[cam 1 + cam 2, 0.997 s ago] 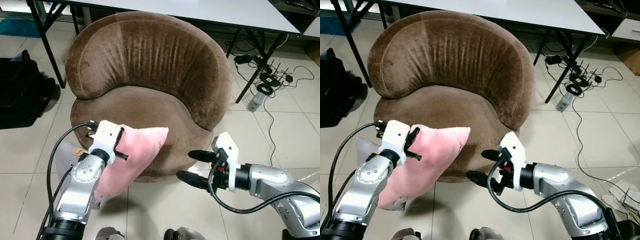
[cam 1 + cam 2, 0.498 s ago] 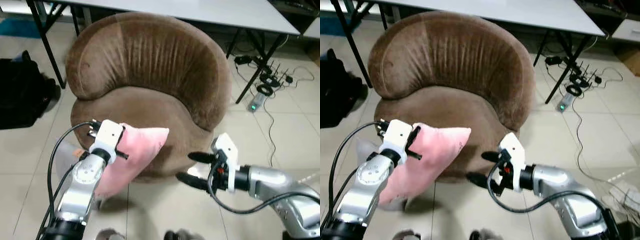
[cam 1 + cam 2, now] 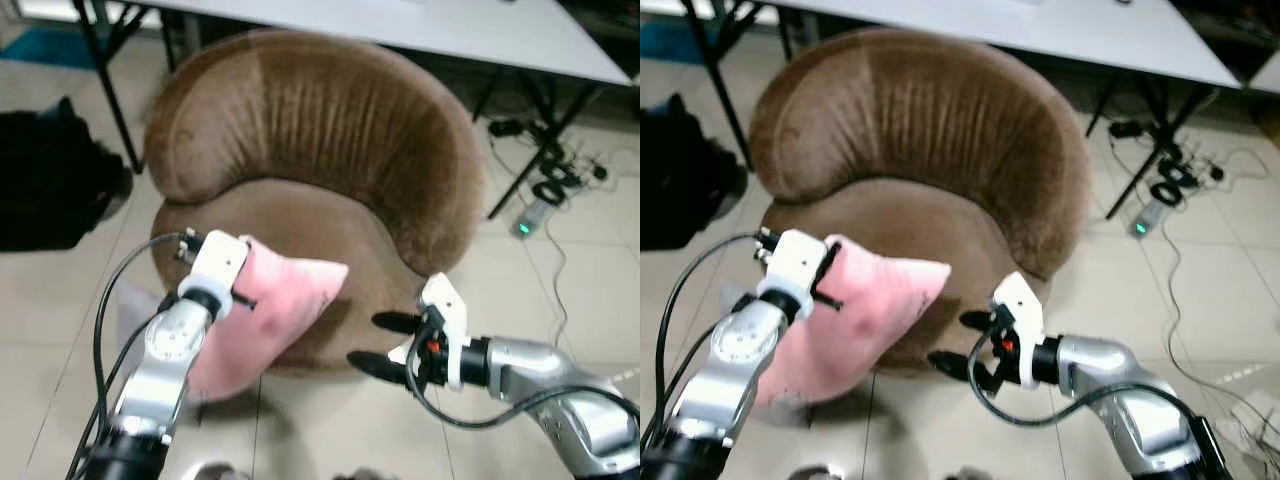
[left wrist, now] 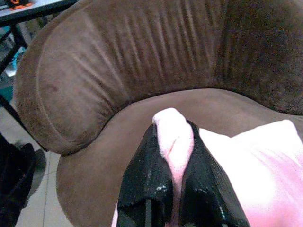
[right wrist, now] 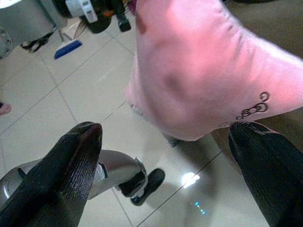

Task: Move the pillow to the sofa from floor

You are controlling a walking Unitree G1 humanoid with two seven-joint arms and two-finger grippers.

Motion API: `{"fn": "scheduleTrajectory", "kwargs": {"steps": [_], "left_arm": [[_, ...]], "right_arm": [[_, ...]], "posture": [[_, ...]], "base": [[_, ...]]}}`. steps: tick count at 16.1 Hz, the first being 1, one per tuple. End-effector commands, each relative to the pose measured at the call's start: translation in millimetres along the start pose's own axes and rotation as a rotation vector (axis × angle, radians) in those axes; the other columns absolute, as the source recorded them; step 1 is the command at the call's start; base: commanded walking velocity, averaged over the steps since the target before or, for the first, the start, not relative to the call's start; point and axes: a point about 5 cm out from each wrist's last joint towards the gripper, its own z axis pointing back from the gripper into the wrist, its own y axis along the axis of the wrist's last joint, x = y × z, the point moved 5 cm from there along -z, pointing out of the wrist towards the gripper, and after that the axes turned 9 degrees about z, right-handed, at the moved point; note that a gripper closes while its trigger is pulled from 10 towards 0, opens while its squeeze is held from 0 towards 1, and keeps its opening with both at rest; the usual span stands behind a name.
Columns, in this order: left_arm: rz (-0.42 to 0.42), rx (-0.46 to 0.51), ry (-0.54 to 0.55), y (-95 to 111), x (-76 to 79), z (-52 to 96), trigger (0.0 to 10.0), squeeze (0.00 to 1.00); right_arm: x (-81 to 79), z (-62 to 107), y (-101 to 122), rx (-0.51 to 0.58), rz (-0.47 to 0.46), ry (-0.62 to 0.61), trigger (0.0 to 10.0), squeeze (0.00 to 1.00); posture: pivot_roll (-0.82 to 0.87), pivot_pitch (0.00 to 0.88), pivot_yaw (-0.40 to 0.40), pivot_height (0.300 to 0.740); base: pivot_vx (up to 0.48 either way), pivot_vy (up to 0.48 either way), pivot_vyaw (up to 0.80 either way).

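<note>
in front of the round brown sofa [image 3: 320, 170], the left claw [image 4: 173, 189] pinches a bunched corner of the pink pillow [image 3: 265, 315] between its two black fingers [image 4: 147, 182]. the pillow is off the tiled floor [image 3: 50, 300], its upper corner over the front edge of the seat and its lower part hanging down in front of the sofa's base. its lower left part is hidden behind the silver left arm [image 3: 165, 360] in the head views, and the pinched fold hides how far the fingers reach in. the right claw [image 3: 385, 345] sits low beside the sofa's front right, its fingers spread wide apart with nothing between them; in the right wrist view the pillow [image 5: 208, 71] hangs just beyond the fingertips [image 5: 75, 156], and whether either touches it is hard to tell. a small dark print [image 5: 253, 108] marks the pillow near one corner, too small to read. the head views are somewhat blurred. a pale desk [image 3: 480, 35] runs behind the sofa, cut off at the top edge. a black bag [image 3: 50, 180] lies on the floor to the left, partly out of frame, and cables with a small green light [image 3: 540, 200] lie to the right.
</note>
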Motion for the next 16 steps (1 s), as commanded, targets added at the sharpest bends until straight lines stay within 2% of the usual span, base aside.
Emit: {"fn": "scheduleTrajectory", "kwargs": {"steps": [1, 7, 11, 16], "left_arm": [[-0.028, 0.071, -0.022, 18.4, 7.2, -1.6, 0.0, 0.00], [-0.083, 0.094, -0.020, 37.1, 1.4, -10.7, 0.0, 0.00], [-0.074, 0.092, -0.016, 39.7, -0.2, -12.8, 0.0, 0.00], [-0.120, 0.065, -0.012, 39.3, -1.3, -16.3, 0.0, 0.00]], "right_arm": [[-0.5, -0.4, -1.9, -0.006, 0.008, -0.003, 10.0, 0.00], [-3.4, -6.3, -3.2, 0.000, 0.010, 0.004, 10.0, 0.00], [-5.9, -8.2, -4.4, 0.002, 0.010, 0.009, 10.0, 0.00], [-9.8, -9.1, -5.4, 0.001, 0.012, 0.023, 10.0, 0.00]], "posture": [[0.03, 0.087, -0.112, 0.740], [0.03, 0.085, -0.099, 0.740], [0.03, 0.088, -0.095, 0.740], [0.03, 0.094, -0.095, 0.740]], "base": [[0.349, 0.000, 0.00], [0.480, 0.000, 0.00], [0.471, 0.000, 0.00], [0.471, 0.000, 0.00]]}}
